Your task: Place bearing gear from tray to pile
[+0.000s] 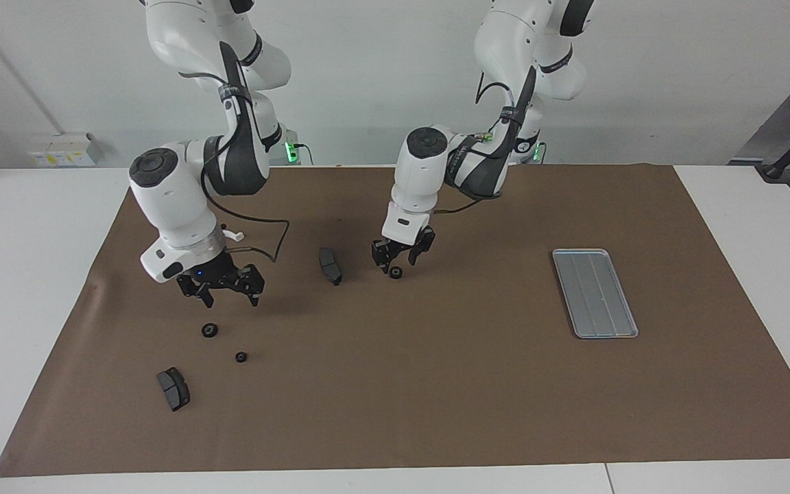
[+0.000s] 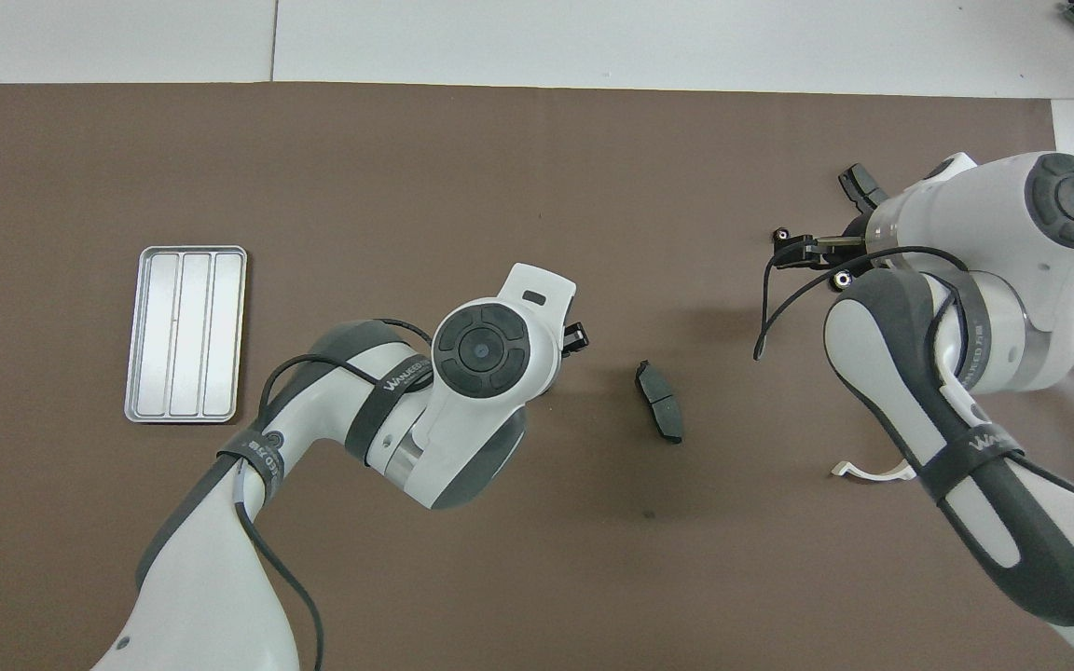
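We keep the left pincer (image 1: 402, 259), open just above a lone gear (image 1: 396, 272), opening further to leave it there, then move away toward the tray, with the pile (image 1: 210, 330) under the waiting, wide-open right pincer (image 1: 229, 288).

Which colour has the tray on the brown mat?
Silver-grey, with lengthwise ridges; the tray shows best in the overhead view.

Ridged silver metal tray (image 1: 595, 293); matt brown mat (image 1: 436, 398).

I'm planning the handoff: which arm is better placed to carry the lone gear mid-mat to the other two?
Probably left: the left claw hangs open directly over the lone gear. The right claw, also open, is up by the pile, well apart from that gear.
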Tool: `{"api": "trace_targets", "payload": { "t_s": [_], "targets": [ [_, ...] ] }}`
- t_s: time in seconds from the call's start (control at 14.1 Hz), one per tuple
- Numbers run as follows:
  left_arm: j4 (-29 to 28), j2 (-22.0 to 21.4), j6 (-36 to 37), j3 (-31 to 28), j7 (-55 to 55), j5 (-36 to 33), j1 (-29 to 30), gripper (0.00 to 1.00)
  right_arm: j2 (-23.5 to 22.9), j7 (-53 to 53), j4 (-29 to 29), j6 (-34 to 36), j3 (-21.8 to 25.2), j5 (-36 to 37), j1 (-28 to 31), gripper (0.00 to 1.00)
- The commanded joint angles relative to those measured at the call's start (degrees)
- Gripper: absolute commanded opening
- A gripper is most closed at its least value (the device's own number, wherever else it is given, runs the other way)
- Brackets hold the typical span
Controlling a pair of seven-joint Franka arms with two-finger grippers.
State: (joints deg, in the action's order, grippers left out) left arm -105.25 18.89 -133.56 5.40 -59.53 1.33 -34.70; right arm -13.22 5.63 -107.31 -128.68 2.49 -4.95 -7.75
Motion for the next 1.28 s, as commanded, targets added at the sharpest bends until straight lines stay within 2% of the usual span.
{"api": "trace_targets", "payload": {
  "t_s": [0.0,0.14,0.57,0.71,0.92,1.06,1.13,1.21],
  "targets": [
    [-0.13,-7.00,8.02,-0.13,0.81,0.16,4.27,0.74,-0.14,5.15,1.05,1.41,-0.30,-0.23,-3.74,1.00],
    [-0.13,-10.43,13.65,-0.22,4.22,0.16,7.69,0.74,-0.05,6.93,0.97,1.33,-0.30,-0.32,-6.92,1.00],
    [-0.92,-20.89,28.51,-0.39,27.40,0.78,20.78,0.74,-2.50,17.80,1.05,-1.48,-0.38,-0.23,-19.74,1.00],
    [-0.92,-22.92,32.99,-0.39,38.82,0.78,26.84,0.74,-4.00,22.39,0.96,-3.33,-0.38,-0.15,-23.88,1.00],
    [-0.66,-24.51,35.82,-0.48,50.97,0.78,33.97,0.75,-6.28,26.35,0.79,-4.99,-0.30,0.55,-28.98,1.00],
    [-0.66,-25.21,36.18,-0.57,57.38,0.78,37.66,0.87,-8.91,27.94,0.61,-8.07,-0.38,3.27,-29.95,1.00],
    [-0.48,-25.39,36.18,-0.57,60.37,0.78,39.86,0.97,-9.97,28.03,0.61,-9.21,-0.38,4.50,-30.31,1.00],
    [-0.22,-25.83,36.00,-0.57,62.23,0.78,41.10,1.00,-10.50,28.12,0.53,-9.92,-0.38,4.69,-30.31,1.00]
  ]
}}
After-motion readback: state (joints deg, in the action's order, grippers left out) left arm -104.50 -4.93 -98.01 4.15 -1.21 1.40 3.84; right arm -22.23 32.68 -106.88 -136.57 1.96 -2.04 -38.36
